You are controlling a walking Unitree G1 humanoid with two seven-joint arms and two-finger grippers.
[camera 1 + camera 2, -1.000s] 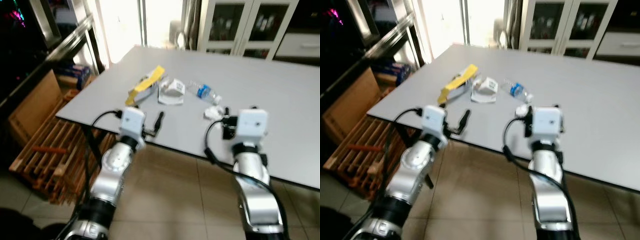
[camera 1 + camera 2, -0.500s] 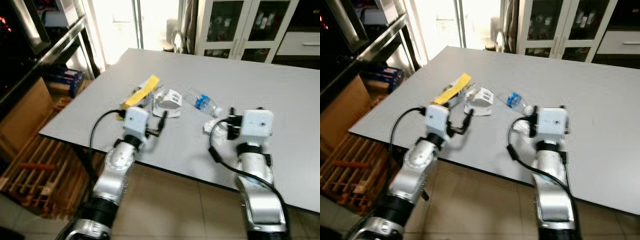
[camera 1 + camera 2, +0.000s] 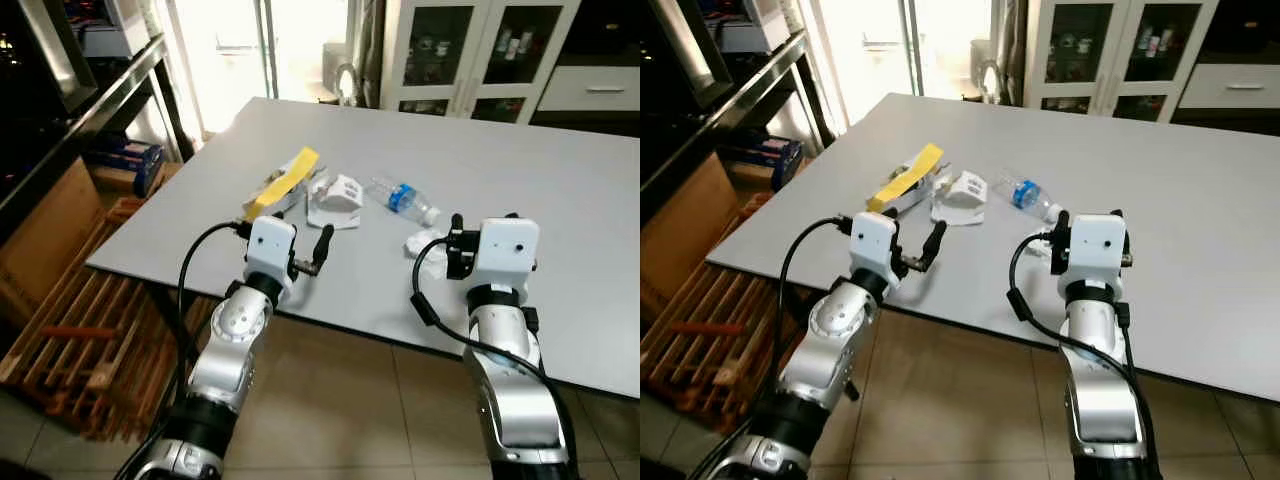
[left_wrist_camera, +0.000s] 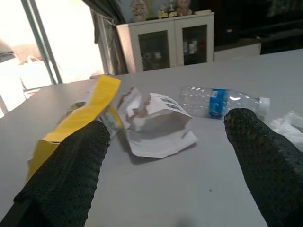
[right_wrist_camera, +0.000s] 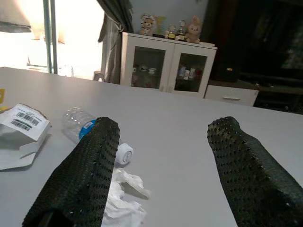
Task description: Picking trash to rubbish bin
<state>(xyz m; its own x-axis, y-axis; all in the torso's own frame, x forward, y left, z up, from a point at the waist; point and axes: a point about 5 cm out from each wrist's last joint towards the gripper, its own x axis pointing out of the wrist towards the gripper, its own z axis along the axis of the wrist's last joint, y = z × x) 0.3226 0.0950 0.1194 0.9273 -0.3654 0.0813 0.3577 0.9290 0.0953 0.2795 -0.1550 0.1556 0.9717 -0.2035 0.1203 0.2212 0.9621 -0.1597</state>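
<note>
— Where's the trash?

— All on the grey table (image 3: pixel 560 190), towards its near left part. A yellow wrapper (image 3: pixel 279 181) lies furthest left, a torn white carton (image 3: pixel 337 194) just beside it, then a clear bottle (image 3: pixel 402 199) with a blue label lying on its side, and a crumpled tissue (image 3: pixel 421 243) close to the bottle's cap end.

— And the arms?

— Both are raised over the near edge of the table. The left gripper (image 4: pixel 165 156) points at the carton, with the wrapper by one finger and the bottle by the other. Its fingers (image 4: pixel 71 175) are spread wide, nothing between them.

— The right one?

— The right gripper (image 5: pixel 161 165) sits just short of the tissue, which lies right by one finger (image 5: pixel 83 175); the bottle is just beyond. It's released too, jaws apart and holding nothing.

— Anything else around?

— White cabinets (image 3: pixel 470 45) with glass doors behind the table, a dark metal shelf (image 3: pixel 110 80) to the left, and wooden slats (image 3: pixel 80 340) on the tiled floor (image 3: pixel 350 420) under that side.
</note>
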